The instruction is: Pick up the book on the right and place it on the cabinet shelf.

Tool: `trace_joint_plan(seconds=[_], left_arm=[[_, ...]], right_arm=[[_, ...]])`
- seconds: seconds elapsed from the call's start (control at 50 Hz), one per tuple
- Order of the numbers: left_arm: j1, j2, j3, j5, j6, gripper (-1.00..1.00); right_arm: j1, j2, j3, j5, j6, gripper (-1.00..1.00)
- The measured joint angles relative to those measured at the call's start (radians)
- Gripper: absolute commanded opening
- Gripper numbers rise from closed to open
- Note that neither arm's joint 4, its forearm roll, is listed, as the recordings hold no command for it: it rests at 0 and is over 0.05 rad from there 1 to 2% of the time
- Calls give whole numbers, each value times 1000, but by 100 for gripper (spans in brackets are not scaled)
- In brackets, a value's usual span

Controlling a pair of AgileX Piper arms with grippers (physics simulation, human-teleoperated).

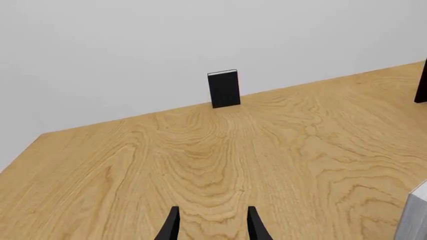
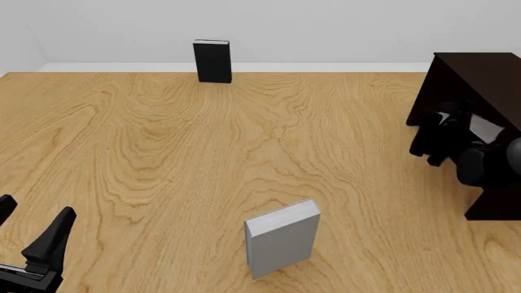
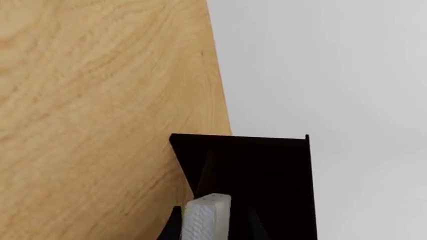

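The light-grey book (image 2: 486, 129) lies tilted inside the dark brown cabinet (image 2: 472, 76) at the right edge of the table. The shelf board under it is mostly hidden by my right arm. My right gripper (image 2: 437, 134) is at the cabinet's open side. In the right wrist view the book (image 3: 207, 217) stands between the spread fingers of that gripper (image 3: 213, 227), against one finger and apart from the other, so the gripper is open. My left gripper (image 2: 33, 223) is open and empty at the near left, also seen in its wrist view (image 1: 212, 225).
A second light-grey book (image 2: 282, 238) stands upright at the near middle of the table; its edge shows in the left wrist view (image 1: 415, 215). A smaller black book (image 2: 212, 61) stands at the table's far edge, straight ahead of the left gripper (image 1: 223, 89).
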Motion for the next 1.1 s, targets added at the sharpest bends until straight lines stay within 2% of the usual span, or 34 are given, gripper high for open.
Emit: trace_joint_plan(seconds=[0.46, 1.1], left_arm=[[-3, -1, 0, 1, -3, 100], [-6, 0, 0, 1, -6, 100]], right_arm=[[-7, 26, 17, 4, 24, 100], [65, 35, -17, 29, 32, 100]])
